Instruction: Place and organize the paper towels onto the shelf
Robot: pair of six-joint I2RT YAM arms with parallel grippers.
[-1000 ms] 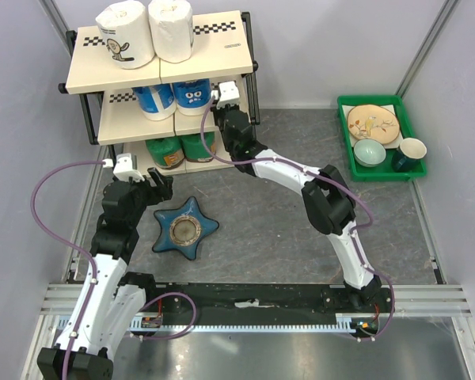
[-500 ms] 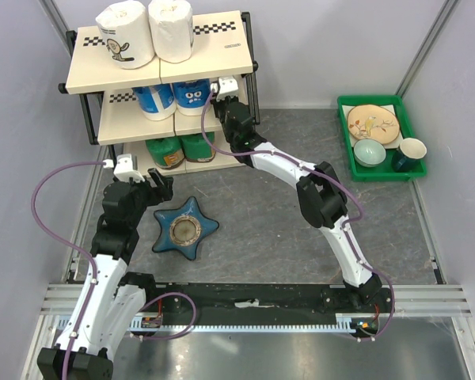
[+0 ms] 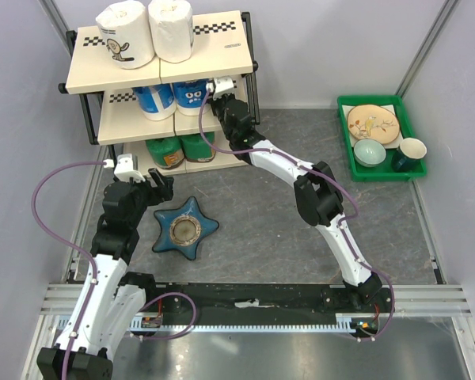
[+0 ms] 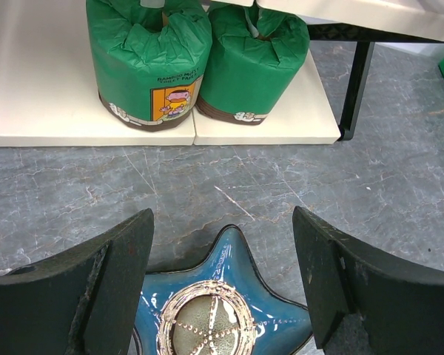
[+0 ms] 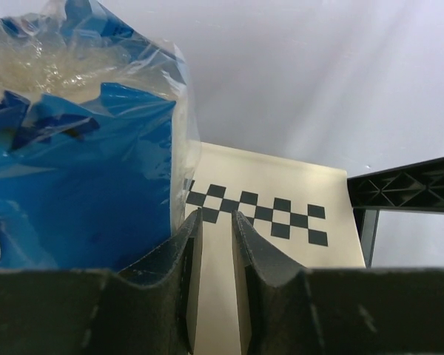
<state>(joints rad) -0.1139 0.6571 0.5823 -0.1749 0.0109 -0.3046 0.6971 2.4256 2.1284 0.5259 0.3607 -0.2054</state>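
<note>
Since a second ago my right hand (image 5: 216, 222) has crept in along the middle tier of the shelf (image 5: 270, 188). Fingers pinched shut, nothing held. Blue roll (image 5: 74, 177) stands upright just left of my left finger, wrapper glossy and crinkled; any nudge would go leftward. My left hand (image 4: 222, 222) hangs wide, empty, well apart. Green rolls (image 4: 196, 63) on bottom tier, white rolls (image 3: 150, 32) on top.
</note>
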